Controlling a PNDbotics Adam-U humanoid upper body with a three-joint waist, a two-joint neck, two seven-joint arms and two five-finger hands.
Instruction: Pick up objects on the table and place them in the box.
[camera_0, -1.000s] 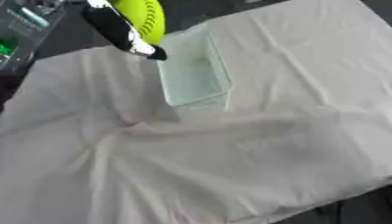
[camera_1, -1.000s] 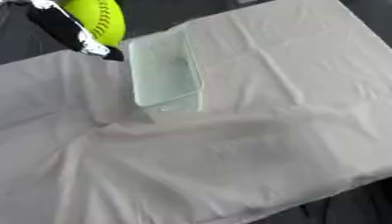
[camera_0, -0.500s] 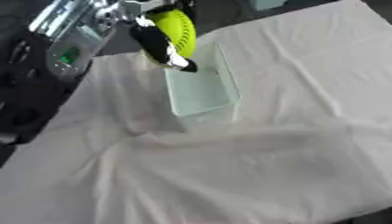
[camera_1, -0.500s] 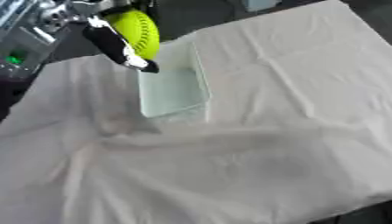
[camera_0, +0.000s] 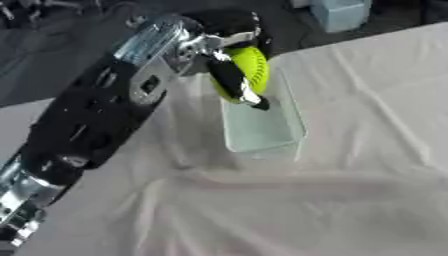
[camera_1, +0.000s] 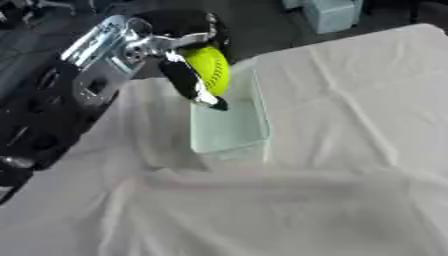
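A: Box (camera_0: 262, 131), clear plastic, sits on the cloth-covered desk (camera_0: 350, 200). Landmark for everything else.

B: Left hand (camera_0: 229, 75)?

A: Comes in from the box's left side, fingers curled round a yellow-green ball (camera_0: 248, 72). Ball hangs above the box's far end, not yet inside, not touching the floor of it as far as the views show.

B: So the carry looks nearly over?

A: Judged so. Pick-up done, ball at the box; release is what's left for this item.

B: Anything already in the box?

A: Looks empty, though the hand hides the far end.

B: Other objects waiting on the cloth?

A: None seen near or in front of the box. Only wrinkles.

B: Right hand?

A: Not visible in either view.
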